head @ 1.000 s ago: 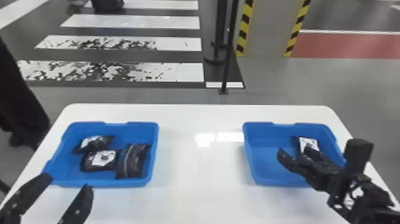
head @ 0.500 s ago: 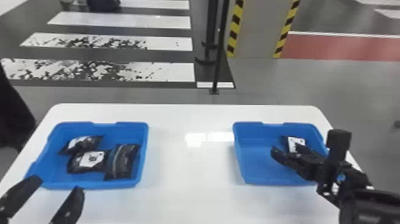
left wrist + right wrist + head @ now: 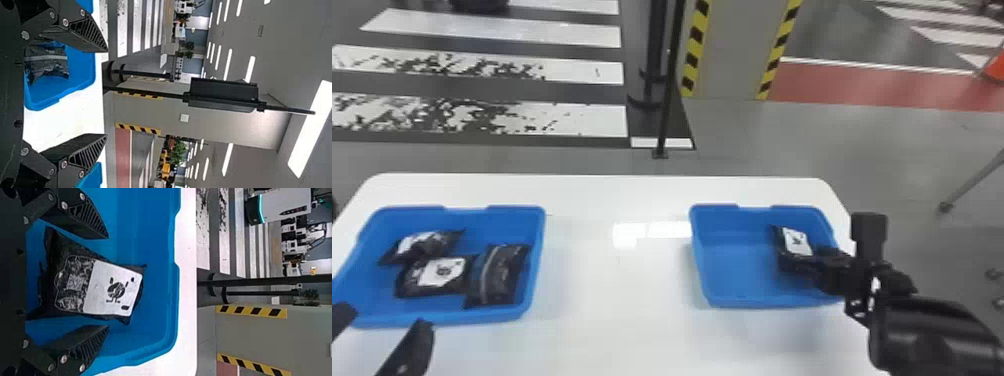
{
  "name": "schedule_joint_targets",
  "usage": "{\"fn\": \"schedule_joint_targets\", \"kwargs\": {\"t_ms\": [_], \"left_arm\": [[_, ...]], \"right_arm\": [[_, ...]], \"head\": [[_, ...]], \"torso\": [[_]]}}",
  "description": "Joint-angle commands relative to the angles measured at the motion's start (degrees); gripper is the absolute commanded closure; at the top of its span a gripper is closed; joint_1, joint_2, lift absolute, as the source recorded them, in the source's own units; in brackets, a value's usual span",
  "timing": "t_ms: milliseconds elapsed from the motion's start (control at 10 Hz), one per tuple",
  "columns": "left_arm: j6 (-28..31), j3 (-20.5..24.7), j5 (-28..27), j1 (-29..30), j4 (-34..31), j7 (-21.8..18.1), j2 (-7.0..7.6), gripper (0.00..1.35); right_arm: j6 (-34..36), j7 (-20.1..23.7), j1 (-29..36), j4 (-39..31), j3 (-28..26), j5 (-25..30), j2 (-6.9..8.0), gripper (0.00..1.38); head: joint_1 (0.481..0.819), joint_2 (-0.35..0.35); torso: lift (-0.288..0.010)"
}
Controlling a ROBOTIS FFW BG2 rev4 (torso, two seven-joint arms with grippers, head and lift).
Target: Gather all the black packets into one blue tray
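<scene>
Now the right end effector [image 3: 108, 282], fingers spread, straddles the black packet [image 3: 72, 280] in the right-hand blue tray [image 3: 734, 265]! Its long axis runs roughly along their reach, so closing should pinch across its width. The left end effector [image 3: 107, 93], also released, hangs well apart.

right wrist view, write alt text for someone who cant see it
The open right gripper has a finger on either side of a black packet with a white label, lying in a blue tray. The tray sits on a white table; beyond are a striped floor and a pillar with yellow-and-black bands.
</scene>
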Motion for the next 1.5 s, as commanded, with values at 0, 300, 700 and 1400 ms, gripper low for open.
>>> {"fn": "schedule_joint_targets", "kwargs": {"t_ms": [0, 300, 700, 1400], "left_arm": [[0.31, -0.13, 0.09, -0.21, 0.22, -0.06, -0.01, 0.29], [0.74, -0.7, 0.32, -0.91, 0.92, -0.23, 0.17, 0.29], [0.74, -1.04, 0.43, -1.33, 1.07, -0.5, 0.34, 0.31], [2.7, -4.59, 5.0, -3.72, 1.07, -1.46, 2.81, 0.31]], "right_arm": [[2.39, 0.17, -1.02, 1.3, -0.28, 0.9, -0.29, 0.5], [7.45, 1.13, -2.0, 2.99, -0.05, 0.67, -0.64, 0.73], [5.76, 1.22, -1.02, 0.32, 0.29, 1.24, -0.73, 1.28], [3.93, 3.24, 21.9, -39.2, 7.49, -4.59, 0.5, 1.28]], "head": [[0.695, -0.19], [0.695, -0.203], [0.695, -0.206], [0.695, -0.169]], "torso": [[-0.11], [-0.11], [-0.11], [-0.11]]}}
